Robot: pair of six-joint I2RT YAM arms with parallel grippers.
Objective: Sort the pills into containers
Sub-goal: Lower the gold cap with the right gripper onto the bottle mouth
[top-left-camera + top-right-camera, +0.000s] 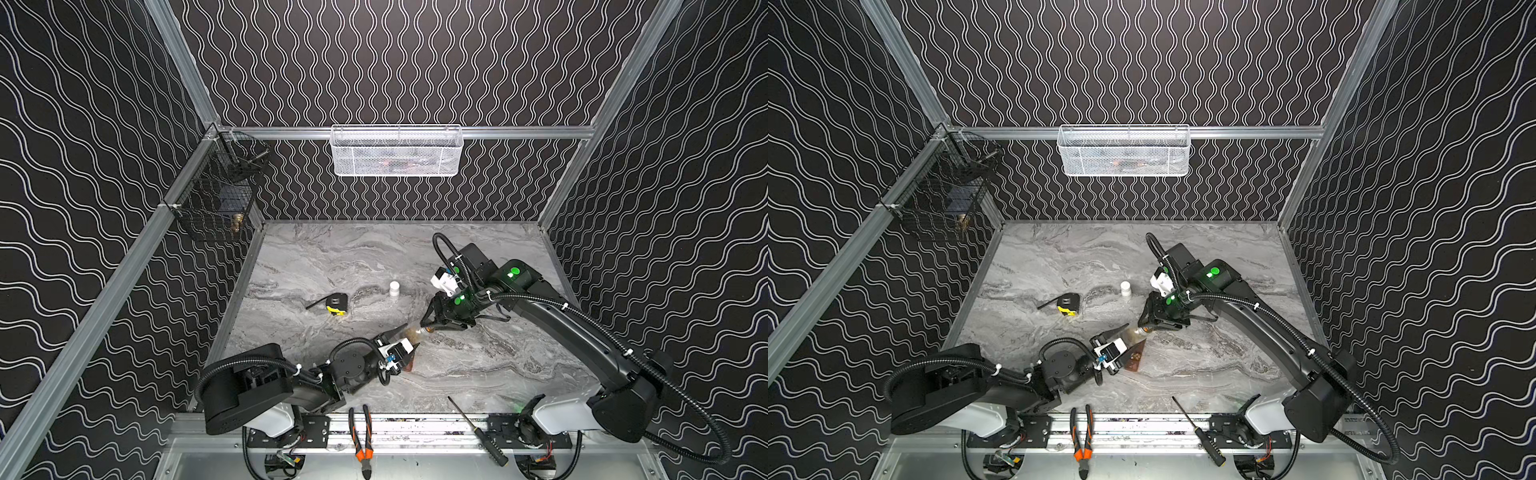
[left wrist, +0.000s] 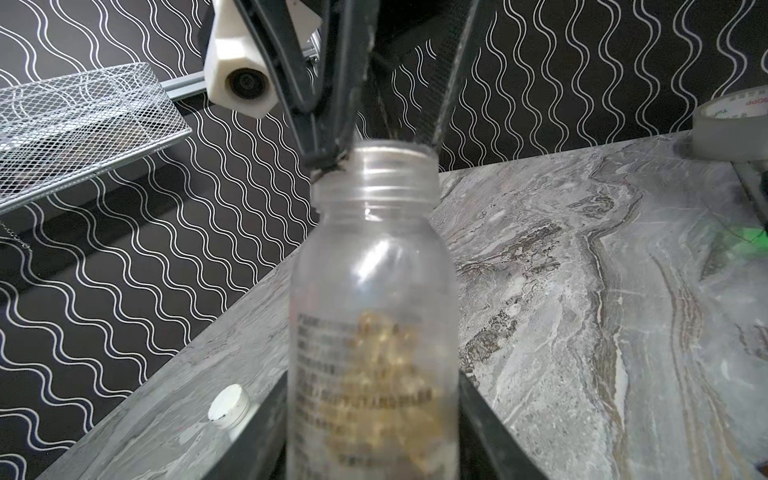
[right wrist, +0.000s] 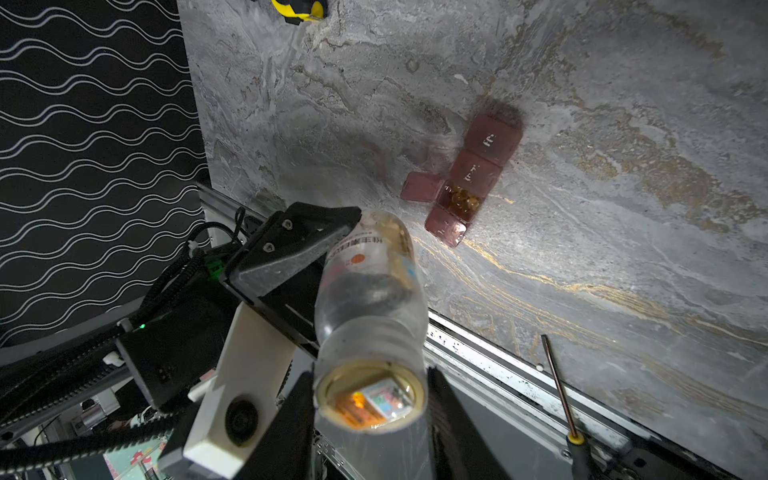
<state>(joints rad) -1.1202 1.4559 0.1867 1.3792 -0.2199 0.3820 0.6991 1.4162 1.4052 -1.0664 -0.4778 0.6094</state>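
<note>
The pill box [image 3: 484, 151], a reddish-brown see-through plastic strip of four square cells, lies flat on the grey marbled table [image 3: 623, 208], near the front edge around the middle. The second cell from the near end has its lid [image 3: 422, 187] flipped open and holds glossy amber capsules [image 3: 463, 199]. Close by, off the table, a clear uncapped bottle [image 3: 370, 291] lies nearly level. The left gripper [image 2: 374, 386] clamps its body and the right gripper [image 3: 370, 386] pinches its threaded neck. A small white bottle [image 1: 394, 288] stands farther back.
</note>
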